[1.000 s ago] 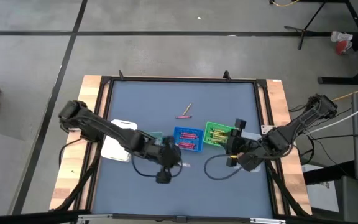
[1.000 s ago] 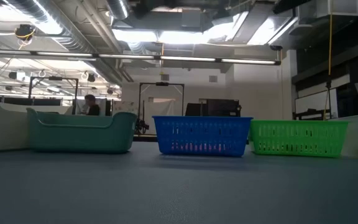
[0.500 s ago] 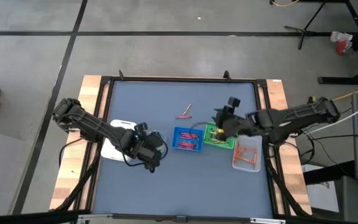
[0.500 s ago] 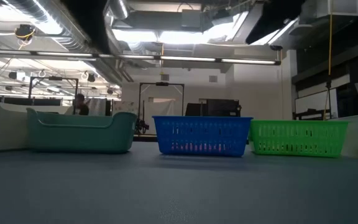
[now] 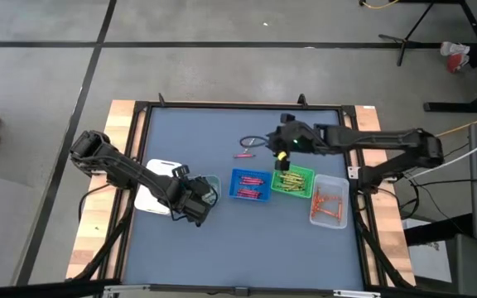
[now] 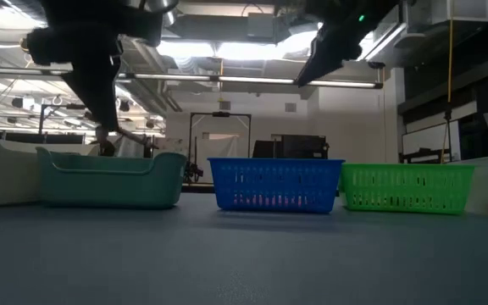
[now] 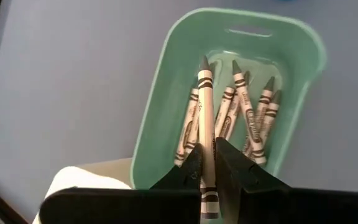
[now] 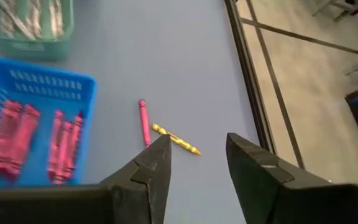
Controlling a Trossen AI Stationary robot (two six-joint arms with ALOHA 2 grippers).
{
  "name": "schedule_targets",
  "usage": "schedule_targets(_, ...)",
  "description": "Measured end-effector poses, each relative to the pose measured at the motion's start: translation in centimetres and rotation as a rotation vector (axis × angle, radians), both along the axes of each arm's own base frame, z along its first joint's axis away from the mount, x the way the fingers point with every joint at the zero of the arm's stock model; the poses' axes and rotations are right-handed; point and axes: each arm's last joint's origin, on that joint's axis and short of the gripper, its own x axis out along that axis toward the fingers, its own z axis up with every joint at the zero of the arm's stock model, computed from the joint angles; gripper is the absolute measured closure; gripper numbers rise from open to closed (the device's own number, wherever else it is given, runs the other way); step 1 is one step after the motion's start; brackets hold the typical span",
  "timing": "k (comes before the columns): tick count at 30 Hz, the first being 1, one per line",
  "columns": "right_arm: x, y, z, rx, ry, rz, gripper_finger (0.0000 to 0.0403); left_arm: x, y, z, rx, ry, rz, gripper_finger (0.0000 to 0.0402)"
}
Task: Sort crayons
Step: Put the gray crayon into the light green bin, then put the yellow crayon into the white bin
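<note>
Even overhead light, sharp from above
Low view: ceiling lights [image 6: 227, 47] glare at top, arms silhouetted dark, worktop [image 6: 244, 254] dim.

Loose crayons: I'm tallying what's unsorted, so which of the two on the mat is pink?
The straight pink crayon, lying nearer the blue tray; the yellow crayon slants away from its end.

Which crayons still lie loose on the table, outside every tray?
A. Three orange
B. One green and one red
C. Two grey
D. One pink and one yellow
D: the right wrist view shows a pink crayon and a yellow crayon lying on the bare table beside the blue tray, just ahead of the open right end effector.
</note>
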Motion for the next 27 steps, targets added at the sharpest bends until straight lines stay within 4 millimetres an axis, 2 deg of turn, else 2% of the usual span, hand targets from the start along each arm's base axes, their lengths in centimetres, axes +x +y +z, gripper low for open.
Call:
schedule_targets(5, 1.6, -2.3, -2.0, -0.035, 0.055, 0.008, 0.0249, -0.1, 0.2, -0.7, 0.003, -0.006, 0.004, 0.0388)
schedule_targets(13, 3.7, -5.9, -5.0, -0.059, 0.085, 0.057, 0.0249, 0.4, 0.7, -0.8, -0.011, -0.037, 0.032, 0.0331)
schedule_targets(17, 4.1, -7.7, -6.4, -0.024, 0.091, 0.138, 0.0249, 0.8, 1.1, -0.8, -0.021, -0.064, 0.049, 0.0316)
schedule_targets(27, 4.2, -12.0, -10.6, 0.177, 0.067, 0.307, 0.0249, 1.3, 1.7, -0.7, -0.032, -0.092, 0.075, 0.0317)
